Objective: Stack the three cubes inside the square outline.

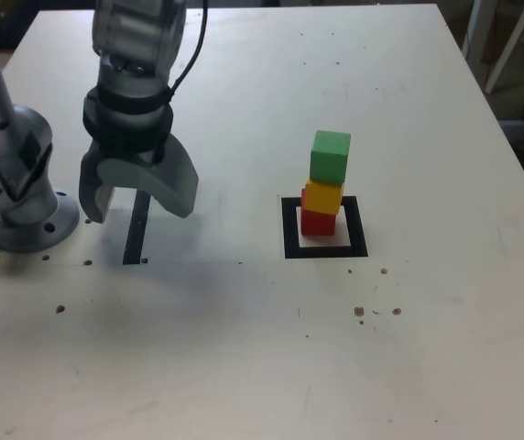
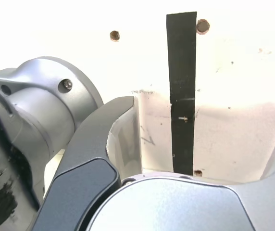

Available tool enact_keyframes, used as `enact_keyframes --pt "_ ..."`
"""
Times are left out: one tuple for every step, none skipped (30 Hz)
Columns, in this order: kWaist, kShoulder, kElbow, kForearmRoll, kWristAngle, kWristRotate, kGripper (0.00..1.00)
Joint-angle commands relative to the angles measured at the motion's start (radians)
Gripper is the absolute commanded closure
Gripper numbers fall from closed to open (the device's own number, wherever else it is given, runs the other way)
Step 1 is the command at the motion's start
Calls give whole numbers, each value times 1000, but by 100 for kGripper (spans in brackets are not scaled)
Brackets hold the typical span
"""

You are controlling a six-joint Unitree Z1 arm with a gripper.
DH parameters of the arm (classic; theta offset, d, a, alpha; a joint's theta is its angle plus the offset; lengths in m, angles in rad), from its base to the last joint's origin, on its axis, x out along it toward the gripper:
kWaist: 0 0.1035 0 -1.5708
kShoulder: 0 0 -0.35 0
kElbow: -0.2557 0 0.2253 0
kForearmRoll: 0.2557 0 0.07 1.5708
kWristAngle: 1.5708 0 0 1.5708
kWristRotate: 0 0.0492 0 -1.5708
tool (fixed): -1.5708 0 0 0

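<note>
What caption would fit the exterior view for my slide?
Green cube on yellow cube on red cube inside the square outline; open gripper apart.

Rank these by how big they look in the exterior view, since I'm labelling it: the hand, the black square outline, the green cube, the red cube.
1. Hand, open, largest.
2. Square outline.
3. Green cube.
4. Red cube, smallest showing, but the yellow cube on it hides part, so the cubes may match.
</note>
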Motion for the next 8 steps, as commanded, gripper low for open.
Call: enact_keyframes --pt "1 1 4 -5 -3 -2 0" --pt "1 2 5 -6 -3 -2 0" --pt "1 3 5 -6 -3 -2 0" --pt "1 4 5 -6 -2 -2 0" --pt "1 6 4 -6 -2 -1 0" --pt "1 9 3 -6 -2 0 0" --pt "1 11 1 -6 -2 1 0" --pt "1 14 -1 -6 -1 2 0"
